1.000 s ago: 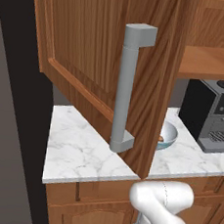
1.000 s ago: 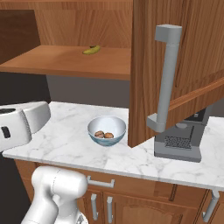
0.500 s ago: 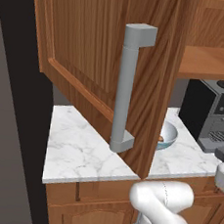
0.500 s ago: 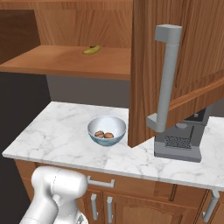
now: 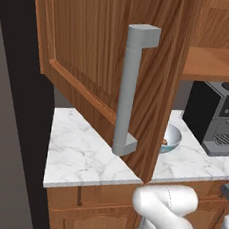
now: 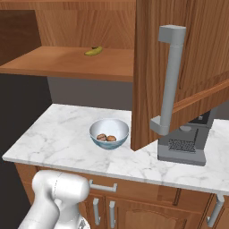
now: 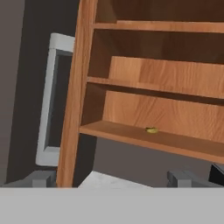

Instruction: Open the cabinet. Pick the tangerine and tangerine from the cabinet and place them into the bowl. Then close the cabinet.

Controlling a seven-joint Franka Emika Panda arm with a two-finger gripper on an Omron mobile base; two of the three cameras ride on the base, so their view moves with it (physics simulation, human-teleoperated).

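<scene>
The cabinet [image 6: 197, 44] stands open, its wide door [image 5: 90, 33] swung out over the counter with the grey bar handle [image 6: 170, 85] facing me. On the marble counter below sits the bowl [image 6: 109, 129], and two small brown, nut-like things [image 6: 102, 137] [image 6: 111, 138] lie inside it. In the left base view the door hides most of the bowl [image 5: 173, 138]. My gripper [image 7: 113, 179] is open with nothing between its fingertips [image 7: 41, 178], and it looks from a distance at the cabinet's shelves [image 7: 131, 135].
A small yellow-green fruit [image 6: 93, 51] lies on the cabinet's lowest shelf. A dark coffee machine [image 6: 183, 145] stands on the counter right of the bowl, under the open door. Base cabinets with handles run below the counter edge.
The arm's white link, at the left edge of the right base view a second ago, has swung out of it. The bowl, its contents and door have not moved.
</scene>
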